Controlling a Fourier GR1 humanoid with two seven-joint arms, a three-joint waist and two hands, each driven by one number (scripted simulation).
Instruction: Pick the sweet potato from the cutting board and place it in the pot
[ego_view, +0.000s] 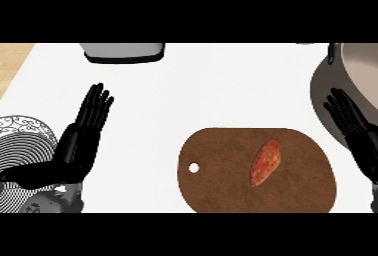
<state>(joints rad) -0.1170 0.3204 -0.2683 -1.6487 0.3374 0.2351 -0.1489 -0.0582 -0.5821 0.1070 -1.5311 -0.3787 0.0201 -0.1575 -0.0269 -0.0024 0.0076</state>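
- One sweet potato (266, 162) lies on the brown cutting board (221, 185), untouched.
- The pot (354, 75) sits at the far right.
- Left hand (81, 135) and right hand (354, 125) both show straight fingers, holding nothing.

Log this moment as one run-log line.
phase: pre-grasp | sweet potato: on cutting board, untouched | pot: right edge | left hand: open | right hand: open, beside pot

Open counter (221, 95) surrounds the cutting board (221, 185); pot (354, 75) crowds its right.
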